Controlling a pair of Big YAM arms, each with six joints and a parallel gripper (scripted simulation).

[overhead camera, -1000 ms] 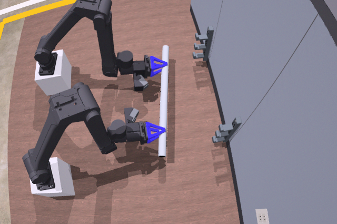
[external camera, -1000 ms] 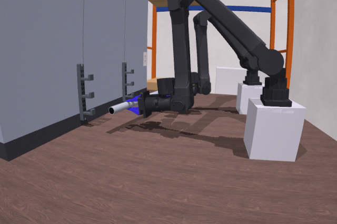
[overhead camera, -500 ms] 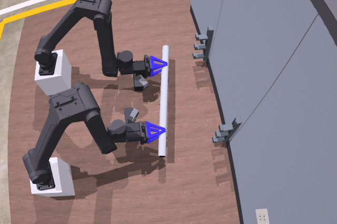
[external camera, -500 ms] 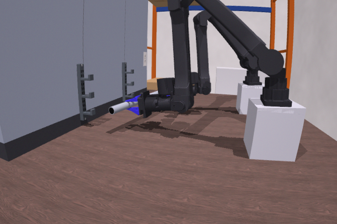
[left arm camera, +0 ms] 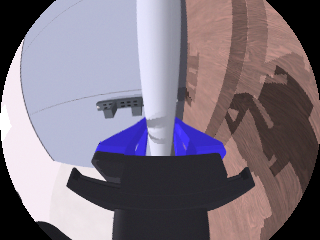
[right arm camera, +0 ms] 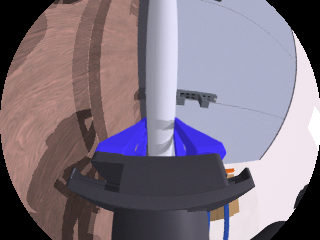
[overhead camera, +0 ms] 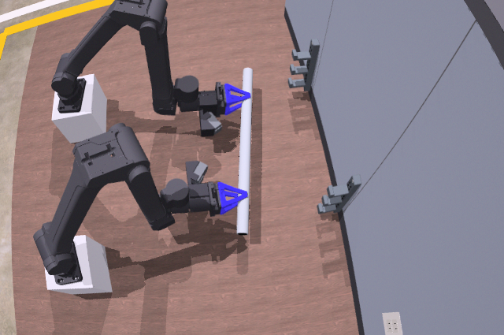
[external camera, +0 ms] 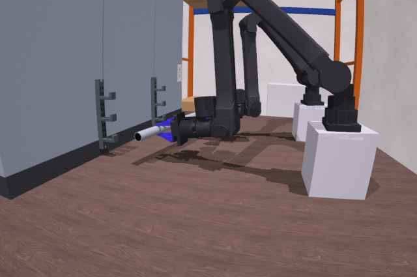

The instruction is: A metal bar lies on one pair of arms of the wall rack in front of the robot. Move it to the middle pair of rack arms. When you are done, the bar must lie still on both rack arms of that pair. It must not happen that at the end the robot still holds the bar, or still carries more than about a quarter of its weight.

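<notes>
1. Bar, metal (overhead camera: 245, 139) (external camera: 148, 132) (left arm camera: 159, 60) (right arm camera: 162, 65): one, center of the top view, clear of the rack and roughly level; presumably held out so its ends can pass the upturned hook tips.
2. Left jaws (overhead camera: 247, 95) (external camera: 159, 129): clenched on the bar near its upper end in the top view.
3. Right jaws (overhead camera: 245, 194) (external camera: 207, 118): clenched near its lower end; the wide spacing likely shares the weight and resists tilting.
4. Rack strips, two (overhead camera: 313, 64) (external camera: 100, 115) (left arm camera: 120, 104) (right arm camera: 197, 95), right of the bar in the top view. Middle rack arms (overhead camera: 300, 68) (external camera: 109, 118): unloaded; both ends should settle there before release.
</notes>
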